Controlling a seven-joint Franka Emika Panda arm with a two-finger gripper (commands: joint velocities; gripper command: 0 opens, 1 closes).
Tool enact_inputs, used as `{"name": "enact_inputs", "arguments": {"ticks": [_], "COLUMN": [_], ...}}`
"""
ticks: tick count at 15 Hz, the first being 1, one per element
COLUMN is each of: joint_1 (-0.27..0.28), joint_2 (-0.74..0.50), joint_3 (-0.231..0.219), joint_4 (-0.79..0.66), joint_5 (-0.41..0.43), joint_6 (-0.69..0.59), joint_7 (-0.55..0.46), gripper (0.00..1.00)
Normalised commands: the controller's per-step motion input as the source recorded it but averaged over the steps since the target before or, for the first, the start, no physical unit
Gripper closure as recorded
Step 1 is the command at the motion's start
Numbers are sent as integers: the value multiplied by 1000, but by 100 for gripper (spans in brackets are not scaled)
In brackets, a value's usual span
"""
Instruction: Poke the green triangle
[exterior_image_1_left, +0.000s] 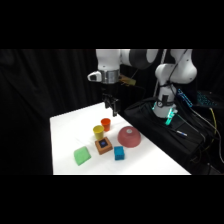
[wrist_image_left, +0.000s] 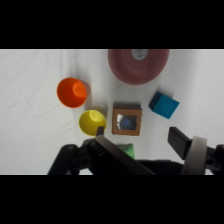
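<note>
Black curtains close off the space behind the white table (exterior_image_1_left: 65, 125), where a cluster of small objects sits around the brown block with a blue top (exterior_image_1_left: 103, 145). Taking that block as the landmark, the green triangle (exterior_image_1_left: 82, 156) lies just beside it toward the table's near-left corner, apart from it by a narrow gap. The yellow cup (exterior_image_1_left: 98, 132) and orange cup (exterior_image_1_left: 105, 123) stand behind the block, the blue cube (exterior_image_1_left: 119, 153) to its near right, and the red dome (exterior_image_1_left: 129, 137) farther right.

The gripper (exterior_image_1_left: 113, 106) hangs above the table's far edge, beyond the orange cup, holding nothing; its fingers are wide apart. In the wrist view the green triangle (wrist_image_left: 127, 149) peeks out just below the brown block (wrist_image_left: 126, 119), partly hidden by the black linkage. Judging from this, the poke calls for travel past the cups and block toward the near-left, then down.
</note>
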Motion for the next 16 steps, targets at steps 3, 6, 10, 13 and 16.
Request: {"name": "enact_inputs", "arguments": {"ticks": [3, 6, 10, 13, 16], "joint_1": [-20, -25, -30, -30, -18], "joint_2": [95, 280, 424, 448, 414], "joint_3": [11, 0, -21, -30, -26], "joint_4": [130, 377, 602, 714, 723], "joint_5": [-8, -3, 7, 23, 5], "joint_6": [-20, -60, -151, -242, -264], "joint_7": [-10, -40, -63, -85, -108], "gripper": [0, 0, 0, 25, 49]}}
